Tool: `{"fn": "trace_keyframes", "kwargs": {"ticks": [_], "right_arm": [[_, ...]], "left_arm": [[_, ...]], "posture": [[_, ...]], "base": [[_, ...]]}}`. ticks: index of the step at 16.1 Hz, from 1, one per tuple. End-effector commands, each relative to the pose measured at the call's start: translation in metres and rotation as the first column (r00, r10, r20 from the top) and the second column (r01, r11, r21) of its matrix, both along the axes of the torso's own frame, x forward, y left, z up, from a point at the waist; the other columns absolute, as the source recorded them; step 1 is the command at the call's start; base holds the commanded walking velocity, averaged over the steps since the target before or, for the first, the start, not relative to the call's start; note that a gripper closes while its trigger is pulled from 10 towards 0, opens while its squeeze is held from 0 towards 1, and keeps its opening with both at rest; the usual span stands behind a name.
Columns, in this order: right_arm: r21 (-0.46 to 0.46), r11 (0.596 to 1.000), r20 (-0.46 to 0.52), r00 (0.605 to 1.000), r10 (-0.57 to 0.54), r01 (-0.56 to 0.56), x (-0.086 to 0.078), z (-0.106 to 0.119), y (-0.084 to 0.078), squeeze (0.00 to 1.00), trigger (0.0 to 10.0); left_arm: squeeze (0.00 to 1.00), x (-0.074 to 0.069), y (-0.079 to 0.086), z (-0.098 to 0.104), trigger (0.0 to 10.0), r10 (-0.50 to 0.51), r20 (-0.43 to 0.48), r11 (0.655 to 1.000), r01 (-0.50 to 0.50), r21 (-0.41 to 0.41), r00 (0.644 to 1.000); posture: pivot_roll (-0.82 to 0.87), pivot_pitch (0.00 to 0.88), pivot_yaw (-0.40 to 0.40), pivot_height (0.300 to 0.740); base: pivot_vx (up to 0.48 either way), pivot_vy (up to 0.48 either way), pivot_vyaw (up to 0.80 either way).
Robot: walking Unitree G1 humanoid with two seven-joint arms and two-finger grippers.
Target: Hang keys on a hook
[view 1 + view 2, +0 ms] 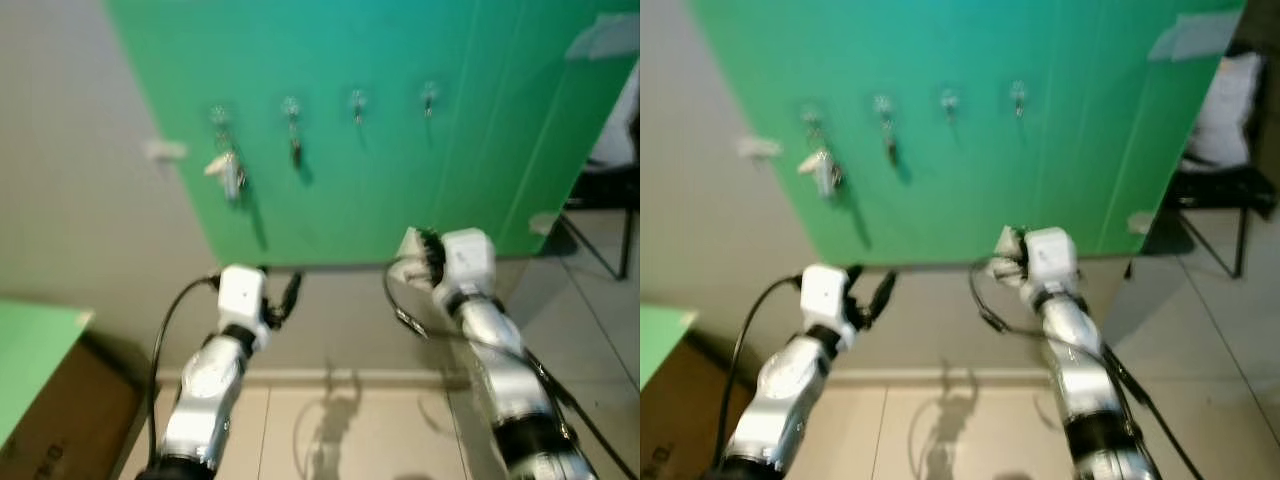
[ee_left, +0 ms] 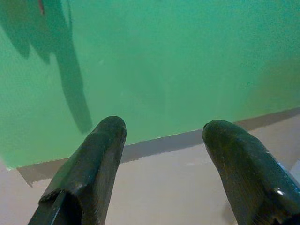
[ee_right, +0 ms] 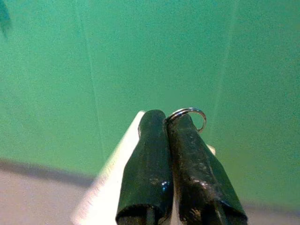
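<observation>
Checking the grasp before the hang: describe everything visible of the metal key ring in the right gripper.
The thin silver metal key ring is pinched between the shut black fingers of the right gripper. Only a small arc of its loop pokes out past the fingertips, upright against the green wall panel. A pale, whitish tag lies behind the fingers; no key blades are visible.

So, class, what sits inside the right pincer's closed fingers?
The right pincer pinches a thin silver key ring, its loop poking out; any keys below are hidden by the fingers.
</observation>
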State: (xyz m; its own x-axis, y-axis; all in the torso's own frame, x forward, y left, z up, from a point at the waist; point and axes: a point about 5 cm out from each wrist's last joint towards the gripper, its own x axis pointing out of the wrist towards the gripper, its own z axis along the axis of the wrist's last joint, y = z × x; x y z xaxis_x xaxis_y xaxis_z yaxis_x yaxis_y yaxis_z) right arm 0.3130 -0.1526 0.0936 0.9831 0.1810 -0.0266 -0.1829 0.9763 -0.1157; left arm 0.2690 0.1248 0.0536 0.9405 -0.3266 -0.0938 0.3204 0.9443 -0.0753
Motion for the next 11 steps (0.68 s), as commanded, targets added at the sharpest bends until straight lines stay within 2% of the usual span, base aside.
{"fn": "trace_keyframes", "kwargs": {"ticks": [1, 5, 11], "right_arm": [[0.012, 0.999, -0.002, 0.999, -0.05, 0.05, 0.014, 0.015, -0.008, 0.04, 0.0], [-0.036, 0.999, 0.083, 0.997, -0.002, 0.005, 0.033, 0.043, 0.006, 0.05, 0.0], [-0.032, 0.996, 0.088, 0.993, 0.083, -0.081, 0.04, 0.059, 0.023, 0.06, 0.0]], "left_arm": [[0.0, 0.002, -0.002, 0.0, 10.0, 0.013, -0.008, 1.0, -0.013, 0.014, 1.0], [0.0, 0.002, -0.001, -0.001, 10.0, 0.019, -0.01, 1.0, -0.019, -0.003, 1.0], [0.0, -0.002, -0.001, -0.002, 10.0, 0.019, -0.008, 1.0, -0.019, -0.003, 1.0]], "posture": [[-0.21, 0.0, 0.108, 0.74], [-0.21, 0.0, 0.108, 0.74], [-0.19, 0.0, 0.096, 0.74]], "base": [[0.0, 0.0, 0.0], [0.0, 0.0, 0.0], [0.0, 0.0, 0.0]]}}
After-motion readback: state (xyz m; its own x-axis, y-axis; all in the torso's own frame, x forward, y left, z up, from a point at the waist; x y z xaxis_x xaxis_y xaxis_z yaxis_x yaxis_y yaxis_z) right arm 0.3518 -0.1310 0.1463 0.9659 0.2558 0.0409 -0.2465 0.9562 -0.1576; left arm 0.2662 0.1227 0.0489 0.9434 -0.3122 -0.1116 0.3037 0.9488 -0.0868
